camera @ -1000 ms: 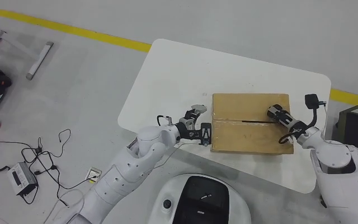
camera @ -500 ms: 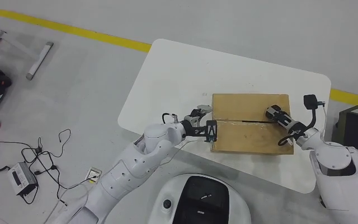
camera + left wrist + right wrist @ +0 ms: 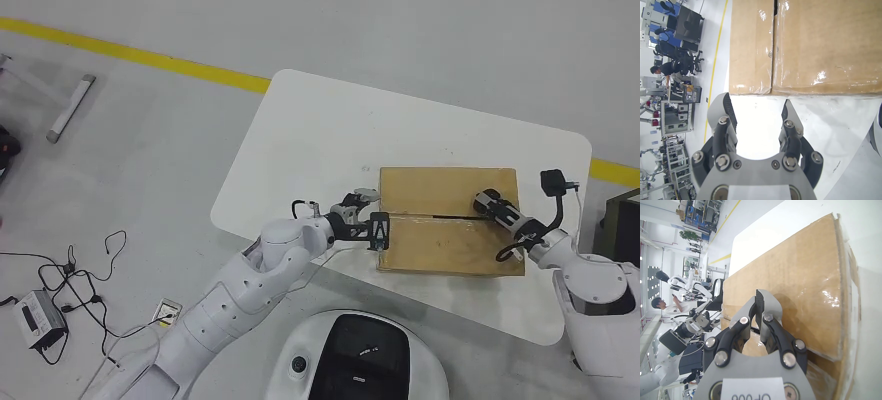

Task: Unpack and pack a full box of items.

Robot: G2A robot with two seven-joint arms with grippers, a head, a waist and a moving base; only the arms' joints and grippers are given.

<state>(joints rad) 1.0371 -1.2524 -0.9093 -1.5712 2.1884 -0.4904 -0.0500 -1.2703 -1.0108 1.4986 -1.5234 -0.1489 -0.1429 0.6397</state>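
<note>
Left tool [image 3: 372, 222] has closed in on box [image 3: 430, 190] end since a second ago, now just beside it. Right tool [image 3: 487, 200] has shifted slightly along box top. Box position unchanged.

Left tool [image 3: 757, 106] released, fingers spread either side of taped flap seam; contact with box [image 3: 819, 47] unclear. Right tool [image 3: 758, 298] clenched, holding nothing, over box [image 3: 791, 275] top near seam gap. Box closed, flat on worktop [image 3: 330, 130], near robot-side edge.

I saw a pale grey floor [image 3: 150, 170] crossed by a yellow line [image 3: 130, 53]. Black cables [image 3: 75, 285] lay tangled well off the white counter [image 3: 320, 130], and black office chairs [image 3: 686, 58] stood in the bright hall behind.
</note>
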